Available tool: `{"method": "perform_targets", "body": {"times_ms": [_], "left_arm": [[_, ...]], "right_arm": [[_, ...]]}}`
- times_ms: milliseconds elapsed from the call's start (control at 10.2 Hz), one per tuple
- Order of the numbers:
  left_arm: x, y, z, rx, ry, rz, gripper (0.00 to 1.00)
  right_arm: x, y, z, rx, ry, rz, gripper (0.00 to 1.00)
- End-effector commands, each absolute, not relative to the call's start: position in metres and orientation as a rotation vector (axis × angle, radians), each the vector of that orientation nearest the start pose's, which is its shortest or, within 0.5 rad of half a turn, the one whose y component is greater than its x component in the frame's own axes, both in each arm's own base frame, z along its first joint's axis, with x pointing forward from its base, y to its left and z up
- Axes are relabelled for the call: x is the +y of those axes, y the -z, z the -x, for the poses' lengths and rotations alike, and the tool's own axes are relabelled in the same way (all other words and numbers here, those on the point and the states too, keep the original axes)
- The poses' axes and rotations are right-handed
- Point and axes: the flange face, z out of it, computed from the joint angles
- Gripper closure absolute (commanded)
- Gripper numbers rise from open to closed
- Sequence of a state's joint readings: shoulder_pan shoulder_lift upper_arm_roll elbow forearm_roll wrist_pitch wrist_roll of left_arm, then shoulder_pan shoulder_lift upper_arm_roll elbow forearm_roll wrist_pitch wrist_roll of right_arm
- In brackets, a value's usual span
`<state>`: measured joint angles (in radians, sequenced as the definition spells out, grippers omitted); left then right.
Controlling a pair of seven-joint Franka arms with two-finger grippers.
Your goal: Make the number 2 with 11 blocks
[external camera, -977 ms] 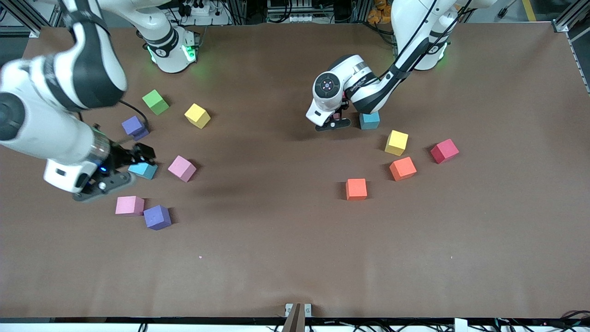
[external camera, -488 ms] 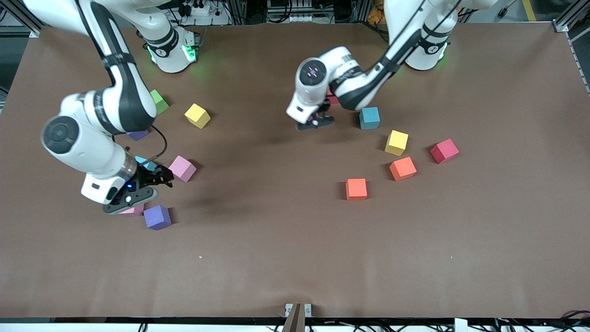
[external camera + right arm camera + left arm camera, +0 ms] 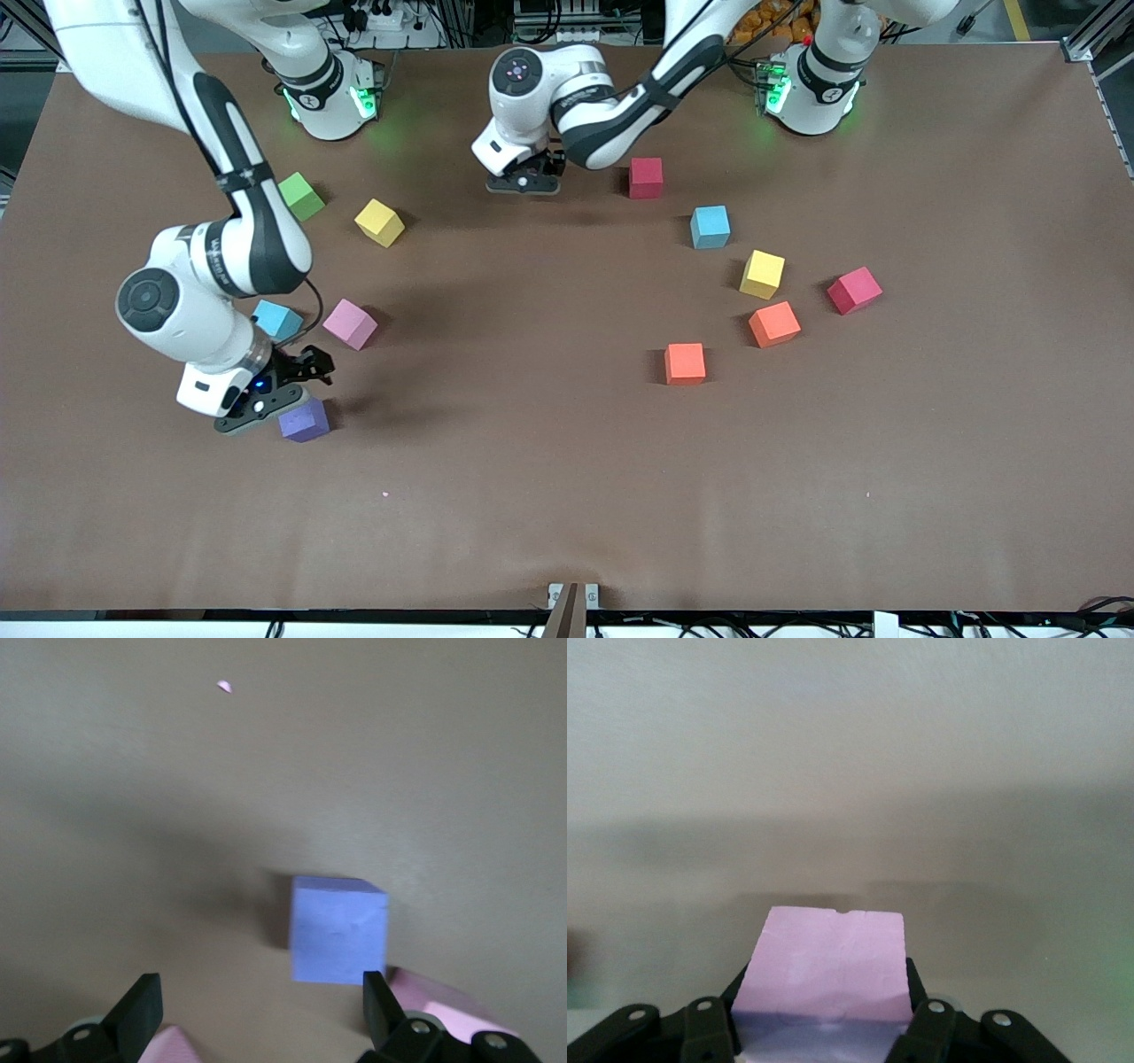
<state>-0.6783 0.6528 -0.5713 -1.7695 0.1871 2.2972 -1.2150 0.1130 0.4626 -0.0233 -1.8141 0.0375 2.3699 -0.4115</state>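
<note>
Your right gripper (image 3: pixel 297 383) hangs open just over the purple foam cube (image 3: pixel 304 420), the cube slightly nearer the front camera than the jaws. Your left gripper (image 3: pixel 529 170) grips a pink foam cube (image 3: pixel 824 967) high over the table's robot-side edge.

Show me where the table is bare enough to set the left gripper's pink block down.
Bare: the middle, between the loose pink block and the nearer orange block; also the strip nearer the camera than the purple block. Crowded: around the open right gripper, and the cluster beside the blue block at the left arm's end.
</note>
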Motion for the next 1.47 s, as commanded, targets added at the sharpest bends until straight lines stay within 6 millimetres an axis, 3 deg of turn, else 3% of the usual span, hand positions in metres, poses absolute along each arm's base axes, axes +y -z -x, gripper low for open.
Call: {"method": "perform_targets", "body": {"times_ms": [0,195,293,488,684,977,1367], "left_arm": [[-0.613,-0.222,-0.260,0.153,-0.300,3.156,1.00],[-0.611,-0.224,-0.263,0.165,-0.317,3.131,1.00],[-0.609,-0.218,-0.261,0.159,-0.339,3.117,1.00],[-0.601,-0.193,-0.252,0.134,-0.418,3.044,1.00],[-0.599,-0.189,-0.245,0.099,-0.455,3.021,1.00],[-0.598,-0.189,-0.248,0.036,-0.456,3.018,1.00],[-0.585,-0.182,-0.252,-0.013,-0.480,2.990,1.00]], "right_arm": [[0.048,-0.285,-0.681,-0.801,0.173,3.029,0.00],[0.052,-0.267,-0.706,-0.807,0.192,3.031,0.00],[0.049,-0.262,-0.707,-0.799,0.185,3.031,0.00],[0.040,-0.236,-0.705,-0.781,0.144,3.035,0.00],[0.044,-0.228,-0.701,-0.793,0.125,3.033,0.00],[0.030,-0.198,-0.696,-0.773,0.108,3.039,0.00],[0.033,-0.188,-0.686,-0.770,0.055,3.030,0.00]]}}
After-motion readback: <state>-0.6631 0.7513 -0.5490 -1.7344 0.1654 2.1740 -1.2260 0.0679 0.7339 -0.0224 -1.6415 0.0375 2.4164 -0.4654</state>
